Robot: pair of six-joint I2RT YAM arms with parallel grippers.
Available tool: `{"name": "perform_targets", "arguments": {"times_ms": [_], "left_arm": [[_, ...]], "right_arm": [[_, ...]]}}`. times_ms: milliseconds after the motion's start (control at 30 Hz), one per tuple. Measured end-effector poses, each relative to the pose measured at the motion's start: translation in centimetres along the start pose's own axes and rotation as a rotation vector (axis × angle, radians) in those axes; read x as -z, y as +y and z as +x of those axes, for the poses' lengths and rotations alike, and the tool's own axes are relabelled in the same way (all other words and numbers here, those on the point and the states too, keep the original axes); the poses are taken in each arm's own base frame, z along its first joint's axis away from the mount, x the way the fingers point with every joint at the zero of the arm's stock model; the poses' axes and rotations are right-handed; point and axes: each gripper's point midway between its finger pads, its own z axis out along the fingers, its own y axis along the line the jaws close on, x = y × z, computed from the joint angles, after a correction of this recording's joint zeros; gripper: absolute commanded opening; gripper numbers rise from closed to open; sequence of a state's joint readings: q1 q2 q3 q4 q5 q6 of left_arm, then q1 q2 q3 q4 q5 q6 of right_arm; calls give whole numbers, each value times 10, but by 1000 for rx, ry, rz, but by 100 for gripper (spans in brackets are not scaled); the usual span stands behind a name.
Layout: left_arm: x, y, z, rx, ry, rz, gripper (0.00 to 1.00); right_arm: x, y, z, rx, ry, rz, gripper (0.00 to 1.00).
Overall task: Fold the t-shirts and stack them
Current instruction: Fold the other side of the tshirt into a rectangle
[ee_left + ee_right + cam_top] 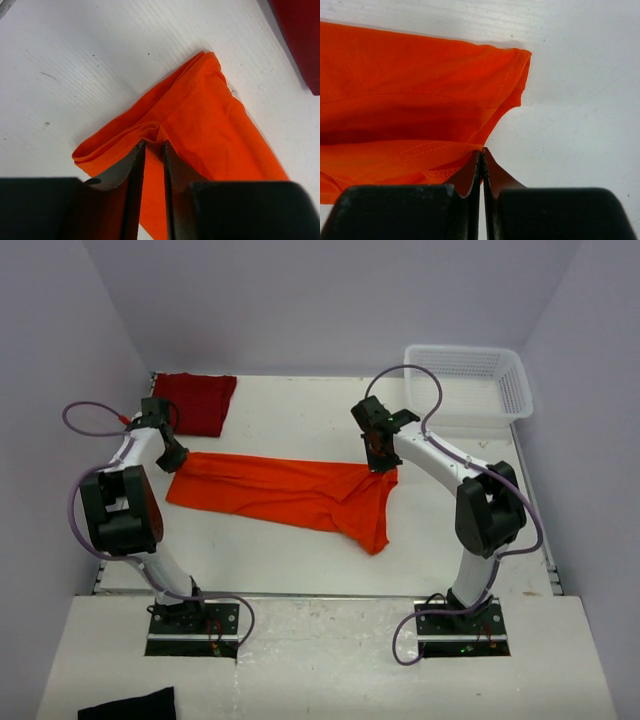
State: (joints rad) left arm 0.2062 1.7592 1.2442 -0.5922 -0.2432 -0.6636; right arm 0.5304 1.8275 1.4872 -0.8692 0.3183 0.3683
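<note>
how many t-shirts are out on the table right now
2. The bright orange cotton t-shirt lies spread across the middle of the white table; the dark crimson red cotton t-shirt lies folded at its far left corner. No others show.

No text, no labels (apparently), no numbers

The bottom edge cuts off the black cloth (128, 707) — the left arm (145, 445) hides a corner of the red t-shirt (203, 398).
</note>
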Motion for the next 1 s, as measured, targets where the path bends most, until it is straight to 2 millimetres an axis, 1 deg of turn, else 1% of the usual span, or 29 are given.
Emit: {"name": "perform_targets", "arguments": {"times_ms": [33,67,167,200,233,300,367,400,467,500,533,567,600,633,667,700,767,833,867,900,933,1000], "left_arm": [[-1,-1,1,-1,2,-1,28],[-1,-1,2,-1,2,-2,35],[1,-6,0,-7,-9,0,43],[2,-9,0,-12,-17,0,45],[4,-11,-1,-18,-25,1,51],[8,-18,0,-43,-50,-3,55],[20,-28,1,-76,-87,4,61],[28,-35,0,-90,-114,12,62],[49,-46,-3,-109,-169,38,63],[59,-51,-8,-109,-198,53,63],[68,-53,-13,-103,-223,64,63],[76,-54,-18,-96,-248,71,63],[83,-53,-23,-87,-271,75,63],[90,-52,-27,-82,-292,76,63],[96,-51,-30,-77,-309,77,63],[101,-52,-31,-77,-322,83,63],[110,-57,-27,-91,-340,101,63],[117,-63,-16,-115,-340,125,62],[120,-66,-9,-129,-337,138,62],[122,-67,-3,-141,-332,148,61],[122,-66,3,-152,-325,153,58],[120,-64,11,-165,-310,154,57]], "right_arm": [[-2,1,-1,2,3,1,0],[-4,1,-1,4,8,2,0],[-11,4,0,10,23,6,0],[-13,4,0,12,26,8,3],[-16,5,0,16,33,11,4],[-21,6,0,20,42,17,5],[-28,6,-1,22,49,26,9],[-31,5,-1,21,54,29,15],[-37,2,-1,18,60,45,19],[-39,-1,-3,17,57,58,24],[-41,-4,-6,14,50,75,27],[-43,-7,-13,12,34,94,33],[-44,-10,-19,8,17,110,41],[-45,-14,-28,3,-6,125,44],[-43,-16,-36,5,-25,133,49],[-41,-18,-43,1,-45,138,50],[-35,-18,-57,-10,-79,124,50],[-29,-8,-62,-22,-91,50,47],[-25,0,-59,-25,-88,-8,41],[-21,6,-55,-22,-81,-50,39],[-16,14,-49,-20,-77,-103,38],[-4,29,-33,-5,-50,-197,35]]}}
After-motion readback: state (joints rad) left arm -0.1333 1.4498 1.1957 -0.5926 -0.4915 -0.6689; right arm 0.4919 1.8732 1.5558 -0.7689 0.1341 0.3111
